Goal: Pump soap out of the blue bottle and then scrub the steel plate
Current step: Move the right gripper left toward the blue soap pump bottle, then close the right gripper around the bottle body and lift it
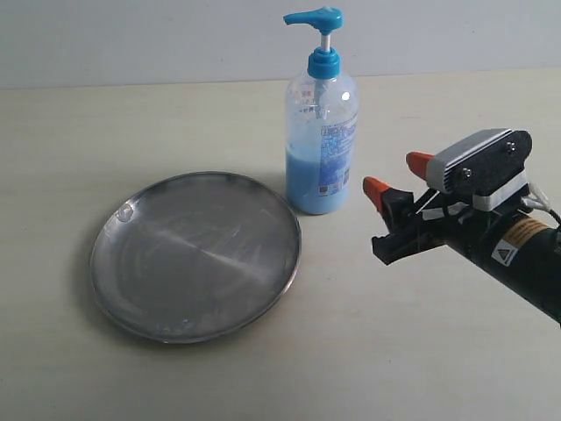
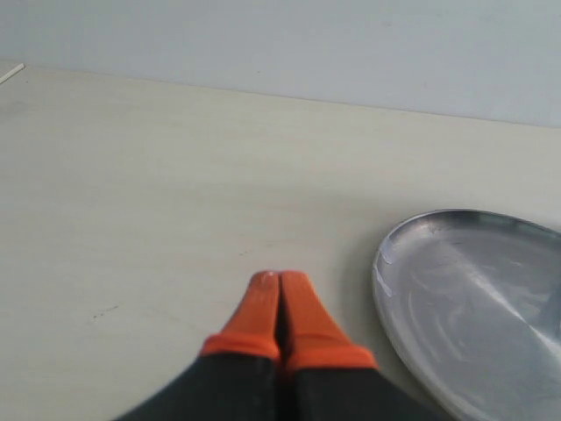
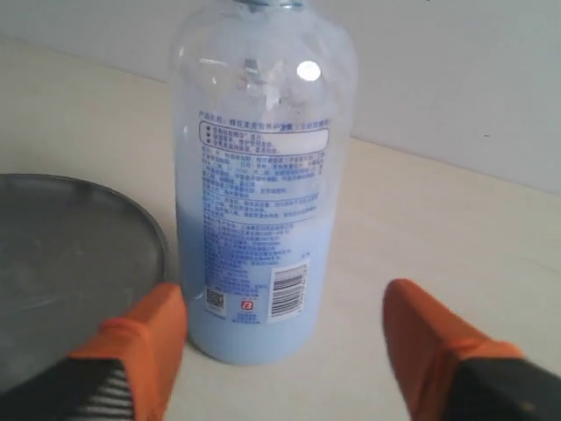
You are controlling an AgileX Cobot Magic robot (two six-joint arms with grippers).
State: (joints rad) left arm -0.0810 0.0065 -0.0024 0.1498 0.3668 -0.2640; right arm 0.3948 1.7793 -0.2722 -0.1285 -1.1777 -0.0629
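Observation:
The blue bottle [image 1: 322,132] stands upright at the back middle of the table, its pump head pointing left, light blue soap [image 1: 311,180] filling its lower part. The steel plate [image 1: 196,254] lies flat to its left front. My right gripper [image 1: 396,175] hovers open just right of the bottle, orange fingertips aimed at it and apart from it. In the right wrist view the bottle [image 3: 259,193] stands beyond the open fingers [image 3: 149,338], nearer one of them, with the plate rim [image 3: 149,232] beside it. My left gripper [image 2: 280,289] is shut on nothing, held high over the table, away from the plate.
The pale table [image 1: 421,351] runs to a grey wall [image 1: 131,39] behind the bottle. My right arm's black body and grey camera housing [image 1: 482,158] sit over the table's right side. The left arm is outside the exterior view.

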